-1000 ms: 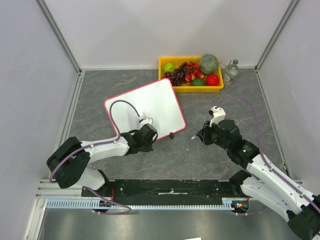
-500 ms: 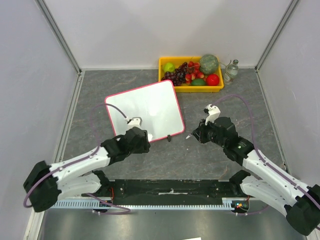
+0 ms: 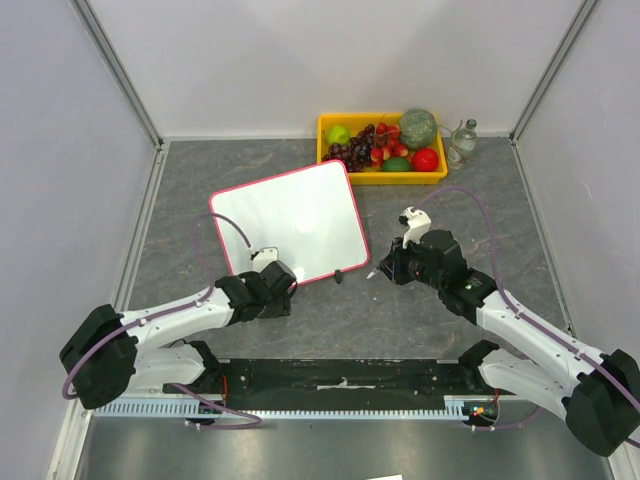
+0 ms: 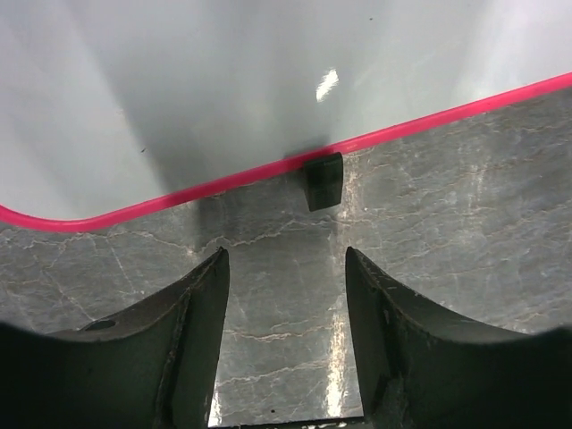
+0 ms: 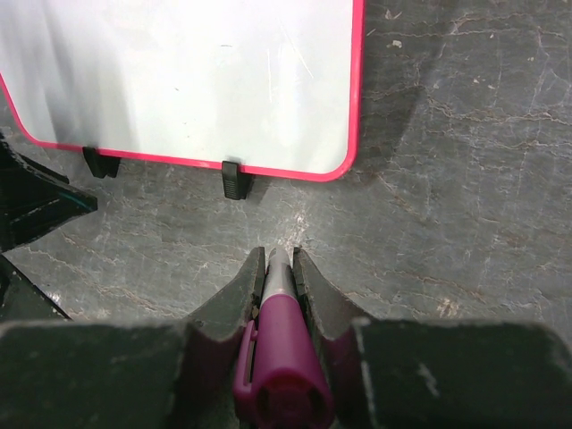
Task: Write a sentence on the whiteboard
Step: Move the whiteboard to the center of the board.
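1. A grey marbled tabletop [image 3: 180,180] sits inside pale walls. The whiteboard [image 3: 290,215] lies flat and skewed, left of centre, and a yellow tray [image 3: 380,179] of fruit stands behind it.
2. A second ago my left claw [image 4: 286,259] was closed at the board's near edge. It has since let go and backed off, and the board lies slightly turned from where it was.
3. I take that as the positioning still going on, so writing comes later. I see no sentence on the board yet.
4. The left claw's fingers stand apart and empty. They hover over bare table just short of a black clip [image 4: 323,179] on the pink rim, touching nothing.
5. My right claw [image 5: 281,259] is clamped on a magenta marker [image 5: 284,357]. Its tip points at the board's near right corner, off the board, closer than before.
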Available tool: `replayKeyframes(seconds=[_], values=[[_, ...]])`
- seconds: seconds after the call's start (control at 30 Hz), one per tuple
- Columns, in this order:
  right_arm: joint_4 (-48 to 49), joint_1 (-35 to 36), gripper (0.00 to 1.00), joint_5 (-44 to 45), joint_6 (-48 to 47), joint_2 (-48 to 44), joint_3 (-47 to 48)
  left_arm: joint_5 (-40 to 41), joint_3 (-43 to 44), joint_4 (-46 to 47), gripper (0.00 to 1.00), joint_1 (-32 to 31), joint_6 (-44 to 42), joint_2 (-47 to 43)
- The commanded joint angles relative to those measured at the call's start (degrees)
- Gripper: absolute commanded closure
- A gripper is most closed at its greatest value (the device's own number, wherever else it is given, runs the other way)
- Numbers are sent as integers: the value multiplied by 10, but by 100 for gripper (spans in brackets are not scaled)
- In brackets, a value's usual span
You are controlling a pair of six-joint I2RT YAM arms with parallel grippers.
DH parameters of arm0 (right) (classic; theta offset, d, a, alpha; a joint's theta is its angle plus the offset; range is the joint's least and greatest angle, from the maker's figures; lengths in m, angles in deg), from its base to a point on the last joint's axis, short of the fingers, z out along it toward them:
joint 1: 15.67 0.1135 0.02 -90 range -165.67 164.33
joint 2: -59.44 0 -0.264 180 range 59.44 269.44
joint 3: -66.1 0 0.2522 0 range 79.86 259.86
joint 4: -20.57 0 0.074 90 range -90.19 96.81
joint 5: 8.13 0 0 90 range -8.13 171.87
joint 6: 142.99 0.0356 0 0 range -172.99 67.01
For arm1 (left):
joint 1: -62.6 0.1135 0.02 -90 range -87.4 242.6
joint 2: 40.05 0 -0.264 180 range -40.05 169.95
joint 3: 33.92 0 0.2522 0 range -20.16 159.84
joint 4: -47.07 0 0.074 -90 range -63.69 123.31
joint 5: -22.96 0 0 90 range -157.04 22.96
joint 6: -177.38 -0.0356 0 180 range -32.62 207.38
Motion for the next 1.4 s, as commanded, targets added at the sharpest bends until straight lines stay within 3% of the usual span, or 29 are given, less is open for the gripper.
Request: replayKeyframes(seconds=[0.0,0.4,0.53,0.77,1.07,1.37], values=[[31,-6,100,-7,-8,-7,21,20,12,40,41,-1,24,24],[26,-11,100,-12,5,-24,16,71,15,93,50,-1,38,140],[25,-11,100,-13,2,-22,19,77,12,114,62,-1,41,163],[26,-13,100,-14,0,-20,18,63,8,127,98,-2,37,173],[21,-20,100,-4,8,-58,26,41,28,124,98,-60,72,176],[1,-22,100,21,9,-91,41,26,116,84,98,-174,166,285]])
